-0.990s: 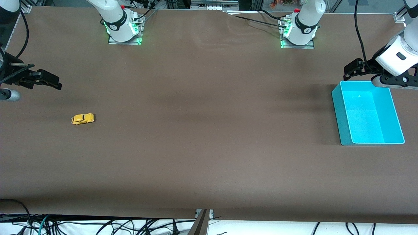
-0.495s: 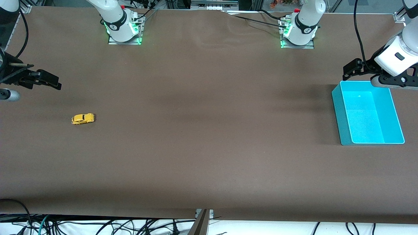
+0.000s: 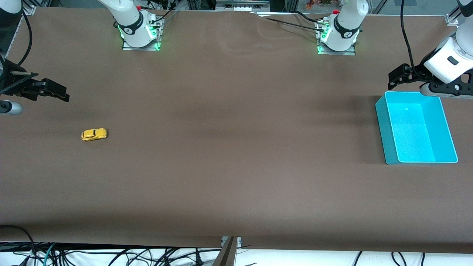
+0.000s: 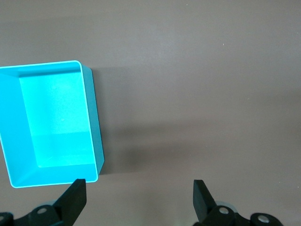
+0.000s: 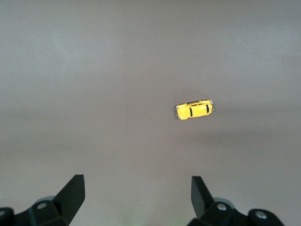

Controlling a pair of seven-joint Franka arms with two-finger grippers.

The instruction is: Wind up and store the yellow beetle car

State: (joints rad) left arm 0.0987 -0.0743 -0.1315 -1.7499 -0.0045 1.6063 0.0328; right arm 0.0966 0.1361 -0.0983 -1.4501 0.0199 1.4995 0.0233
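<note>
1. The brown table (image 3: 236, 147) fills the front view, with both arm bases standing along its edge farthest from the front camera.
2. The turquoise bin (image 3: 386, 125) sits on the table toward the left arm's end, open side up, with nothing visible inside it. The left wrist view shows it too (image 4: 91, 117), resting flat on the brown surface.
3. The left gripper (image 3: 397, 79) hangs in the air over the table just beside the bin's rim farthest from the front camera. Its jaws stand wide apart and grasp nothing; in the left wrist view (image 4: 139, 200) the two dark fingertips frame bare table next to a corner of the bin.
4. The right gripper (image 3: 55, 92) hangs over the table at the right arm's end, jaws spread wide and empty. In the right wrist view (image 5: 138, 195) its fingertips frame bare table only.
5. The yellow beetle car (image 3: 94, 134) stands on its wheels on the table toward the right arm's end, well apart from the bin, untouched by either gripper. The right wrist view shows it (image 5: 194, 109) clear of the fingertips.
</note>
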